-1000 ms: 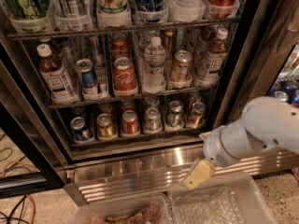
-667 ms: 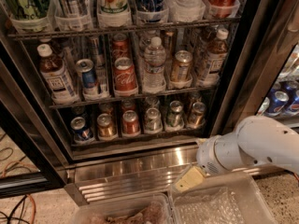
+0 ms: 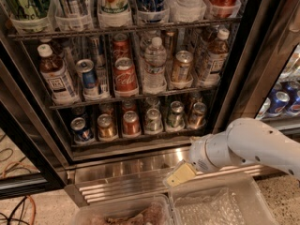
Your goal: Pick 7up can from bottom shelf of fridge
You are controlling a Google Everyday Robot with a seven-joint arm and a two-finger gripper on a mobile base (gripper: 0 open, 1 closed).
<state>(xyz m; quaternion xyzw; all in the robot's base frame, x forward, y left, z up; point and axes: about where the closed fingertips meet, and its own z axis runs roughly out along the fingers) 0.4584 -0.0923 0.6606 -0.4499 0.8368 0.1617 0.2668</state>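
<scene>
The fridge (image 3: 234, 69) stands open with wire racks of drinks. The bottom shelf (image 3: 140, 136) holds a row of short cans in clear trays. The 7up can (image 3: 153, 121), silver-topped with a pale silvery-green body, stands fourth from the left, between a red-orange can (image 3: 131, 123) and a darker can (image 3: 176, 114). My gripper (image 3: 180, 174), tan-tipped on a white arm (image 3: 248, 146), hangs in front of the ribbed steel base (image 3: 131, 172). It is below and right of the 7up can, apart from it and holding nothing.
A blue can (image 3: 82, 128) and a gold-brown can (image 3: 107, 126) stand at the shelf's left, a brown can (image 3: 198, 114) at its right. The rack above holds bottles and cans. A second cooler with blue cans (image 3: 280, 101) stands right. Clear plastic bins (image 3: 220, 205) lie below.
My arm has sunk lower, and the gripper has moved left along the steel base, nearer the middle of the fridge. The cans have not moved.
</scene>
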